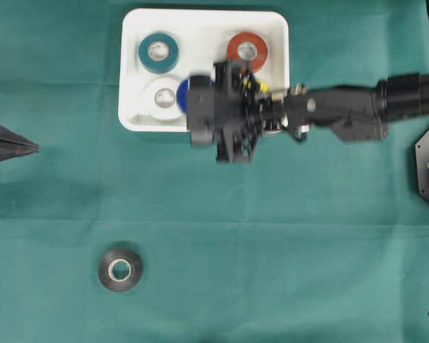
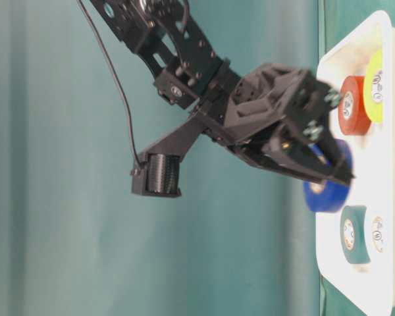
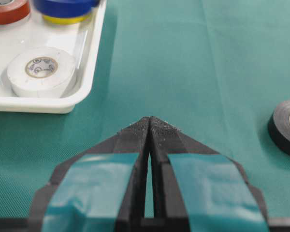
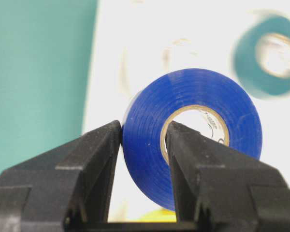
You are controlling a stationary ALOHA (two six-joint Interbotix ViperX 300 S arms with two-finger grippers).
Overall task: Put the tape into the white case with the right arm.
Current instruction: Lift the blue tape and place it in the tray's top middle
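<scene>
While the right gripper (image 4: pixel 142 145) carries a blue tape (image 4: pixel 193 130) over the case (image 1: pixel 272 25), a black tape (image 1: pixel 120 269) waits on the cloth at 7 o'clock.

Jaws pinch the roll's wall, one finger outside, one through the core, so it hangs with its face toward the wrist camera for dropping in. Left gripper (image 3: pixel 150 126) sits parked at 9 o'clock, jaws pressed together. Teal (image 1: pixel 158 51), red (image 1: pixel 247 50) and white (image 1: pixel 163 98) rolls lie in the case; the yellow one is mostly hidden. Overhead the wrist is blurred and covers the case's 5 o'clock corner.

No legible text or labels
</scene>
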